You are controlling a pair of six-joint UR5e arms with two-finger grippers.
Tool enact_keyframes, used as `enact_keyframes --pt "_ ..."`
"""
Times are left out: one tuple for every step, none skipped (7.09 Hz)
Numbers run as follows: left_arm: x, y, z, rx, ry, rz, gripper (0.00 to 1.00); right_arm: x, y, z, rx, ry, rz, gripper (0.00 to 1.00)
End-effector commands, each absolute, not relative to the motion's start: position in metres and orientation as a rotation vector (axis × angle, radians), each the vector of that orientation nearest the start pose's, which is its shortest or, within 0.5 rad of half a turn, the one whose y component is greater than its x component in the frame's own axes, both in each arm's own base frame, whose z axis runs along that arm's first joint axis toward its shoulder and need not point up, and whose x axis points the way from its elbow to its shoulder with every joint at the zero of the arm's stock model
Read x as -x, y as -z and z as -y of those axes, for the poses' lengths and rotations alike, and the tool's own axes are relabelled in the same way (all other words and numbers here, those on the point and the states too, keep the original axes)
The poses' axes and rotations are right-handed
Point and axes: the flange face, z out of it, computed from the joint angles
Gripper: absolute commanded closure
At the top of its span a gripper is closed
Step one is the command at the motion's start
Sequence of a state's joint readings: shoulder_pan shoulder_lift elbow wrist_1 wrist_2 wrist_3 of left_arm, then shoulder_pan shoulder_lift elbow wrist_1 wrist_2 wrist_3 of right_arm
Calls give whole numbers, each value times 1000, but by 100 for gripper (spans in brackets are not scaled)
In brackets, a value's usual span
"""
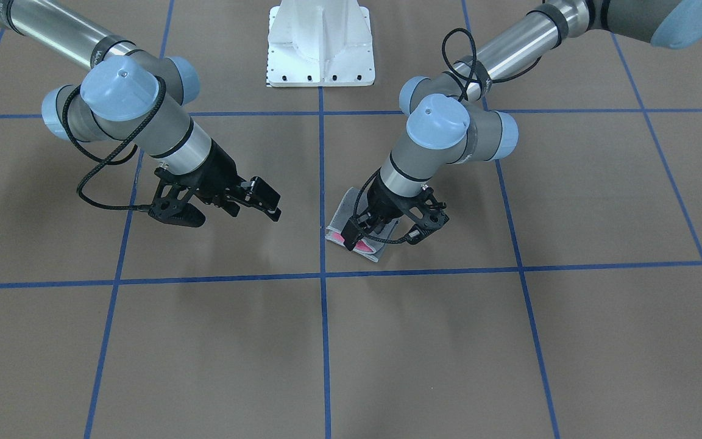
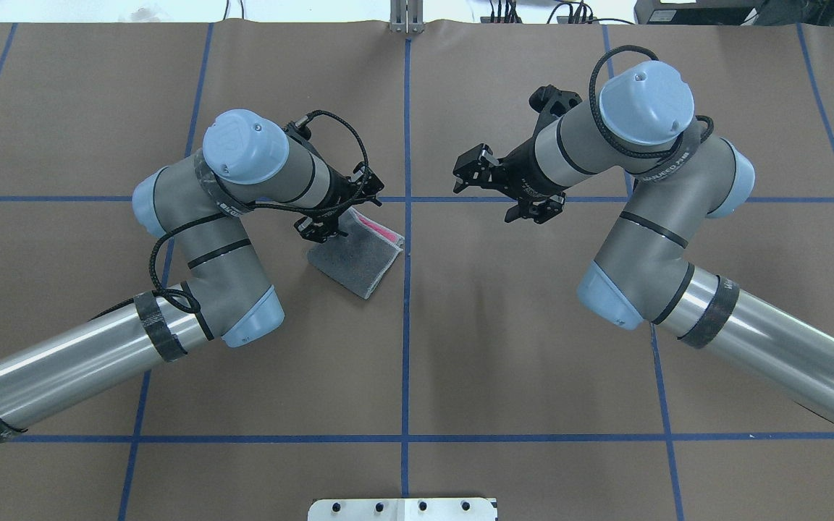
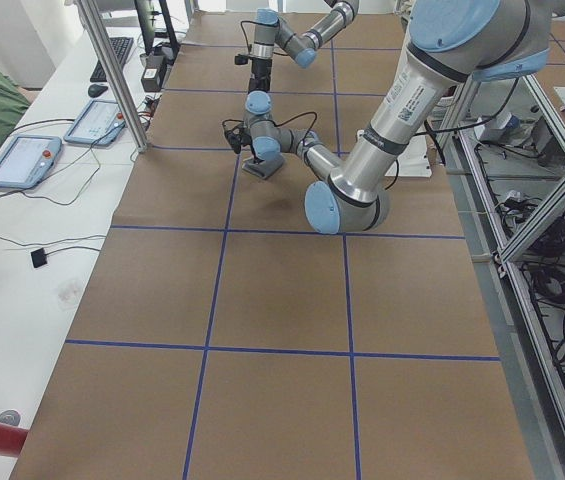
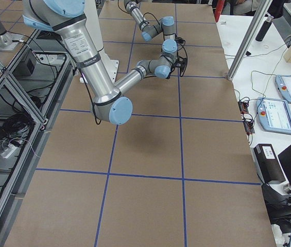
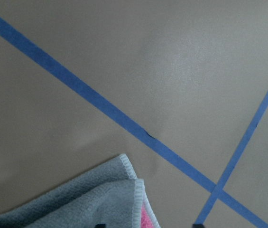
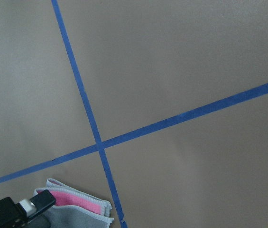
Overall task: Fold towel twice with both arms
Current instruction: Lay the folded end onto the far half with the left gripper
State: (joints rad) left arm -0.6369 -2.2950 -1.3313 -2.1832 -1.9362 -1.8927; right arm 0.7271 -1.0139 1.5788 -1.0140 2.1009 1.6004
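Observation:
The towel [image 1: 343,210] lies folded into a small packet on the brown table near the middle, dark grey face up with a pink strip along one edge [image 2: 359,260]. My left gripper [image 1: 382,235] hangs low over its far edge with its jaws open on either side of the cloth [image 2: 337,210]; whether it touches the cloth I cannot tell. The left wrist view shows the towel's trimmed corner [image 5: 91,199]. My right gripper [image 1: 235,214] is open and empty, raised above the table across the centre line from the towel [image 2: 486,195]. The right wrist view shows the towel [image 6: 72,202] at its lower left.
The white pedestal base [image 1: 320,49] stands at the robot's side of the table. Blue tape lines [image 2: 407,304] grid the brown surface. A side bench with tablets [image 3: 22,160] and an aluminium post [image 3: 112,70] lies beyond the table's far edge.

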Motion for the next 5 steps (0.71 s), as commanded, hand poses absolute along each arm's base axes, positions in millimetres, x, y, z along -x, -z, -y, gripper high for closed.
enact_keyframes --pt "-545 -253 534 153 660 -1143 0 450 -261 512 69 -367 1192 0" --pt "-547 -253 533 156 660 -1143 0 451 -260 512 69 -364 1194 0" --pt "-551 -255 533 160 663 -1136 0 449 -261 513 67 -367 1191 0" --pt "-554 -258 533 163 665 -1139 0 449 -261 513 68 -365 1193 0" --pt "-557 -262 535 162 663 -1145 0 449 -261 513 68 -365 1193 0"
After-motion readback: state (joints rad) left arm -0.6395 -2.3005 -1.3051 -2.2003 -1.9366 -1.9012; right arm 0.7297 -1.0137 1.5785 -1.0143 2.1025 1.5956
